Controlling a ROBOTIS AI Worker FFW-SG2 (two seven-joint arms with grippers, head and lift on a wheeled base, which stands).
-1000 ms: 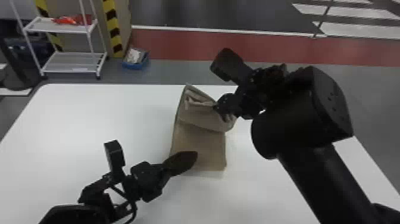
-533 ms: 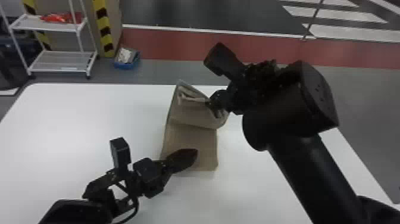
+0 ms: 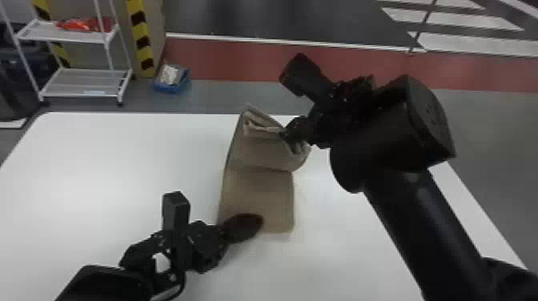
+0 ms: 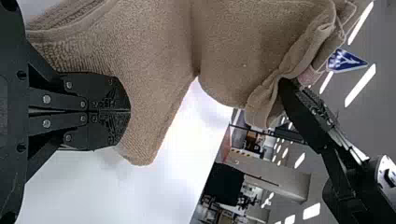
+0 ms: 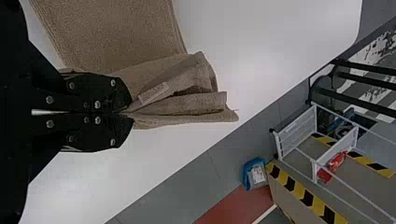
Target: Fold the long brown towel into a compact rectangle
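The tabletop (image 3: pixel 100 168) extends both sides of the towel (image 3: pixel 260 196); near its far edge, right fingers (image 3: pixel 295 129) grasp raised cloth, while left fingers (image 3: pixel 243 227), clenched together, overlie the towel's near end.

The towel (image 3: pixel 256 196) is cloth, nubby and quite matt, its looped pile rough to the eye; the little label (image 5: pixel 153 93) on it looks like flatter, smoother fabric. Under it the table (image 3: pixel 100 168) is hard, smooth and white, with a soft sheen where the light lands. Both the left gripper (image 3: pixel 256 224) and the right gripper (image 3: pixel 282 134) have dull black faces dotted with shiny metal screws (image 5: pixel 97 104). The rack (image 3: pixel 88 82) looks like white-coated metal, the blue bin (image 3: pixel 168 87) like plastic, the floor (image 3: pixel 216 94) smooth.
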